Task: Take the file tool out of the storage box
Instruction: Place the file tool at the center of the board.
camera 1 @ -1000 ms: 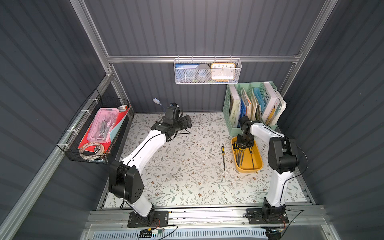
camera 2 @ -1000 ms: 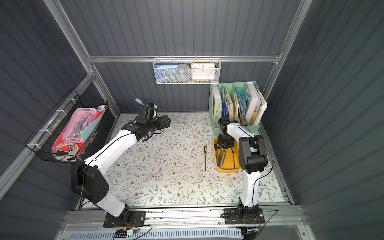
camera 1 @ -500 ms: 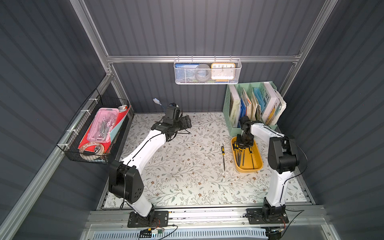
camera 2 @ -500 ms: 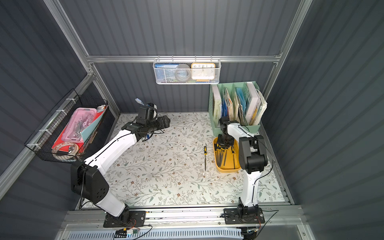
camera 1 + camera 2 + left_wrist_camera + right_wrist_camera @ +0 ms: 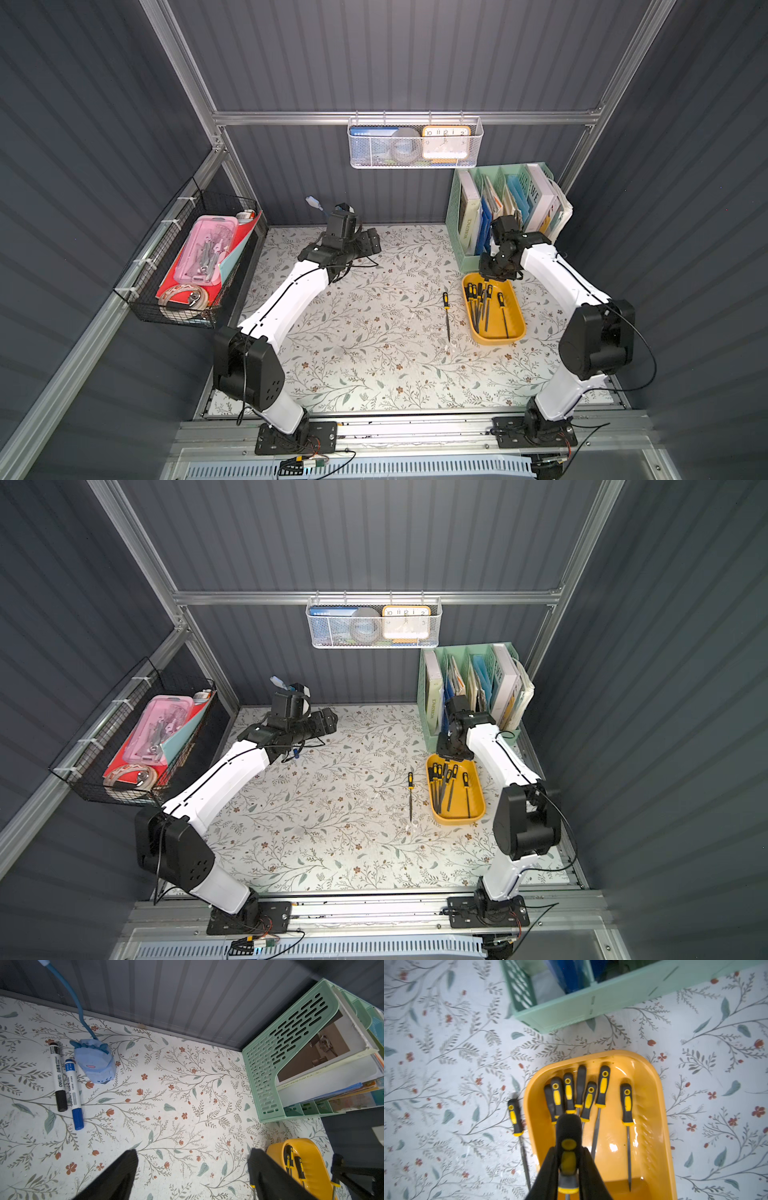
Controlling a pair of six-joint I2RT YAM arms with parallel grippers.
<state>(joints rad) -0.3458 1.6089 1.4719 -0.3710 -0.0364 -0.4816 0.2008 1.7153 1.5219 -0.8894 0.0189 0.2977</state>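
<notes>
**Item inspected:** the file tool (image 5: 568, 1130), a slim steel shank with a black plastic handle and yellow inlay. Its long axis runs along the length of the storage box (image 5: 654, 1126), a shallow mustard-yellow plastic tray with rounded corners. The handle end points toward the mint-green slotted book organizer (image 5: 571, 1007). The shank runs back between the right fingers (image 5: 549, 1167), which stand narrow and clamp the lower handle from both sides. The file tool sits over the tray, nearer the camera than the like files (image 5: 626, 1103) lying on the tray floor. The shank leaves the frame, so whether its tip touches the tray cannot be told.

**Surroundings:** a further file (image 5: 447, 311) lies on the floral-patterned bench (image 5: 374, 340) just beside the tray's long wall. It is roughly parallel with that wall, handle toward the back wall.

**View differences:**
- In both top views the right arm's black wrist (image 5: 498, 266) (image 5: 455, 746) covers the grip, which only the right wrist view shows.
- The left wrist view gives the clear sight of the left fingers (image 5: 124, 1174), spread wide and empty above bare bench.
- That view also shows two whiteboard markers (image 5: 59, 1080) and a small blue plastic stand with a flexible neck (image 5: 95, 1064) near the back wall.
</notes>
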